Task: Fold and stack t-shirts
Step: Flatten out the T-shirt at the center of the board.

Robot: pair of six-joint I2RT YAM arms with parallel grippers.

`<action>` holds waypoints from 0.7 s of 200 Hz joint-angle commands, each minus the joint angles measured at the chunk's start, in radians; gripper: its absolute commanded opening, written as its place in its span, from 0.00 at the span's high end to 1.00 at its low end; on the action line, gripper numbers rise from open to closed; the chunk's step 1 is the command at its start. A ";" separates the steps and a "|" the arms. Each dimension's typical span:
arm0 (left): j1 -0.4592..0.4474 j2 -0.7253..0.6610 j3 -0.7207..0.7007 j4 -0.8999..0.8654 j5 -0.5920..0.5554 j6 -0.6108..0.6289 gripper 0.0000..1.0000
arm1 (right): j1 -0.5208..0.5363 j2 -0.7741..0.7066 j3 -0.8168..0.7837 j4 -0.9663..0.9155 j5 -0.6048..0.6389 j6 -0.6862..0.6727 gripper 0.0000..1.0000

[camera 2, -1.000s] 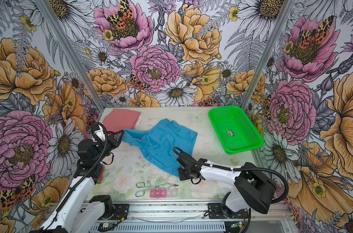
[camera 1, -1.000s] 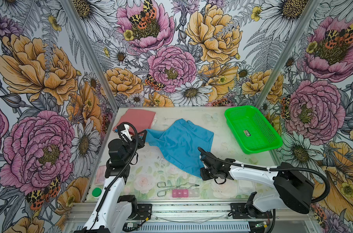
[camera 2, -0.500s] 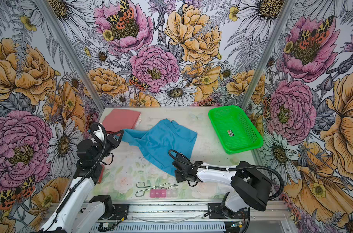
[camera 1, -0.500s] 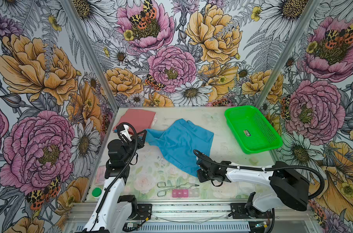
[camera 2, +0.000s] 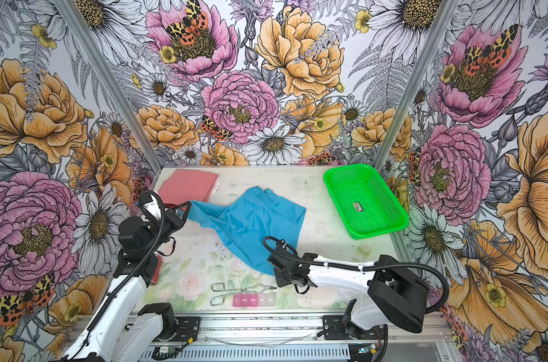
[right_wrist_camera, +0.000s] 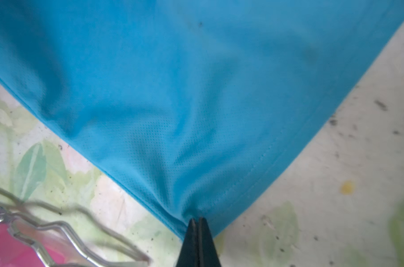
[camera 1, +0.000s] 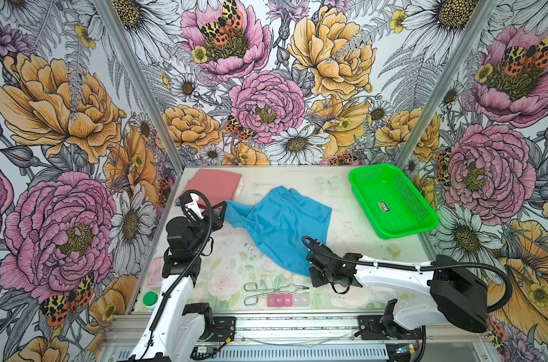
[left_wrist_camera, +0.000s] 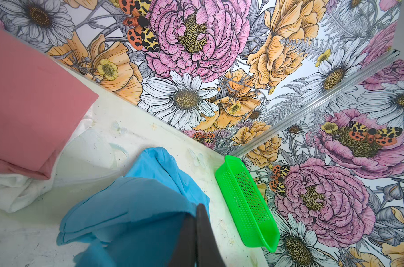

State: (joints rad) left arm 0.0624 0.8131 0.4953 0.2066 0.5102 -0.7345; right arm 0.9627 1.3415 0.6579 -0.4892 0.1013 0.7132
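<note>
A sky-blue t-shirt [camera 1: 279, 225] [camera 2: 247, 228] lies half spread across the middle of the table. My left gripper [camera 1: 224, 204] [left_wrist_camera: 197, 208] is shut on its left edge, holding that part raised off the table. My right gripper [camera 1: 310, 273] [right_wrist_camera: 197, 219] is shut on the shirt's near corner [right_wrist_camera: 196, 198], low over the table, and the cloth puckers at the tips. A folded salmon-pink t-shirt [camera 1: 213, 185] [left_wrist_camera: 30, 111] sits at the back left on top of a white t-shirt [left_wrist_camera: 16, 189].
A green mesh basket [camera 1: 401, 200] [left_wrist_camera: 244, 203] stands at the back right. Metal tongs [camera 1: 272, 290] and a pink pill box [camera 1: 286, 300] lie near the front edge, close to my right gripper. A green-capped bottle [camera 1: 149, 298] stands at the front left.
My right gripper has moved a little left and nearer, then shut on the blue t-shirt's near corner. The left arm has stayed where it was, still gripping the shirt.
</note>
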 commanded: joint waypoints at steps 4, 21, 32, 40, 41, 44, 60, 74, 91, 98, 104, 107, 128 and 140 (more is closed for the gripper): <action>0.012 -0.012 -0.005 0.034 0.025 -0.007 1.00 | -0.034 -0.110 0.032 -0.110 0.015 -0.048 1.00; 0.011 -0.012 -0.008 0.042 0.028 -0.014 1.00 | -0.056 -0.147 0.052 -0.148 0.010 -0.074 1.00; 0.013 -0.009 -0.010 0.053 0.034 -0.021 1.00 | -0.073 -0.157 0.057 -0.154 -0.003 -0.085 1.00; 0.012 -0.006 -0.013 0.065 0.038 -0.029 1.00 | -0.083 -0.166 0.060 -0.157 -0.004 -0.091 1.00; 0.011 -0.006 -0.014 0.067 0.037 -0.030 1.00 | -0.083 -0.168 0.061 -0.157 -0.005 -0.091 1.00; 0.011 -0.004 -0.015 0.072 0.041 -0.033 1.00 | -0.087 -0.171 0.061 -0.157 -0.009 -0.093 1.00; 0.012 0.000 -0.011 0.085 0.044 -0.048 1.00 | -0.112 -0.192 0.071 -0.160 -0.021 -0.106 1.00; 0.011 0.008 0.010 0.102 0.046 -0.063 1.00 | -0.148 -0.228 0.107 -0.162 -0.028 -0.138 1.00; 0.007 0.061 0.093 0.103 0.061 -0.065 1.00 | -0.250 -0.241 0.201 -0.177 -0.069 -0.218 1.00; 0.001 0.093 0.136 0.113 0.073 -0.071 1.00 | -0.298 -0.233 0.247 -0.178 -0.087 -0.255 1.00; -0.008 0.121 0.175 0.122 0.076 -0.077 1.00 | -0.339 -0.219 0.286 -0.180 -0.106 -0.286 1.00; -0.011 0.135 0.193 0.124 0.076 -0.079 1.00 | -0.361 -0.211 0.316 -0.180 -0.115 -0.302 1.00; -0.038 0.255 0.366 0.124 0.080 -0.079 1.00 | -0.506 -0.110 0.519 -0.193 -0.157 -0.403 1.00; -0.039 0.334 0.464 0.124 0.089 -0.080 1.00 | -0.592 -0.042 0.649 -0.204 -0.189 -0.439 1.00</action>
State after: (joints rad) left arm 0.0368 1.0500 0.7853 0.2695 0.5617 -0.8070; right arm 0.4919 1.2060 1.1030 -0.6937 -0.0170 0.4156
